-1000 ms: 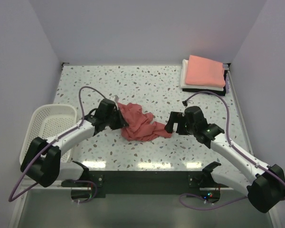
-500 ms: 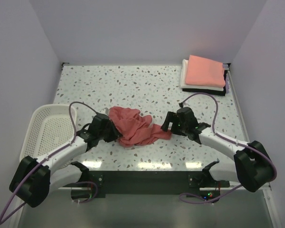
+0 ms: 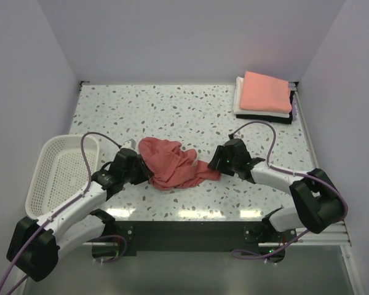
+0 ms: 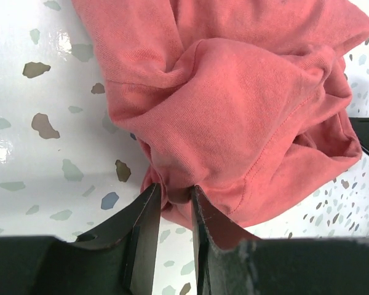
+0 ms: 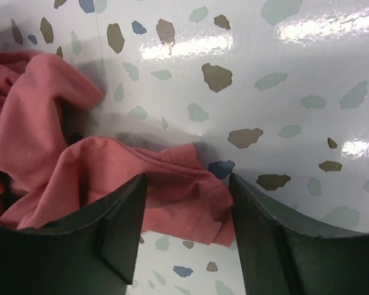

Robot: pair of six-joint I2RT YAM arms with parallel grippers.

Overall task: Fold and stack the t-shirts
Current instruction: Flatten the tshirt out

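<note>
Speckled terrazzo table (image 3: 190,110) is sitting inside pale lilac walls, w/ both arms reaching in from the near edge. Brick-red t-shirt (image 3: 172,163) is lying crumpled, unfolded, near table centre, between the two grippers. Left gripper (image 3: 147,172) is sitting low at the shirt's left edge; in the wrist view its fingers (image 4: 144,215) are standing only narrowly apart w/ a bunched fold of red cloth sitting in the gap, can't tell if they're actually pinching it. Right gripper (image 3: 216,161) is resting at the shirt's right end, jaws standing wide; wrist view is showing a stitched hem lying flat on the table between its fingers (image 5: 126,212), w/ nothing clamped. Folded stack (image 3: 264,101) is sitting at far right corner, well apart from the arms: salmon-pink shirt (image 3: 267,89) on top, white shirt (image 3: 243,104) under it, black shirt (image 3: 264,117) at bottom. White mesh basket (image 3: 38,175) is sitting at table's left edge, beside the left arm.
</note>
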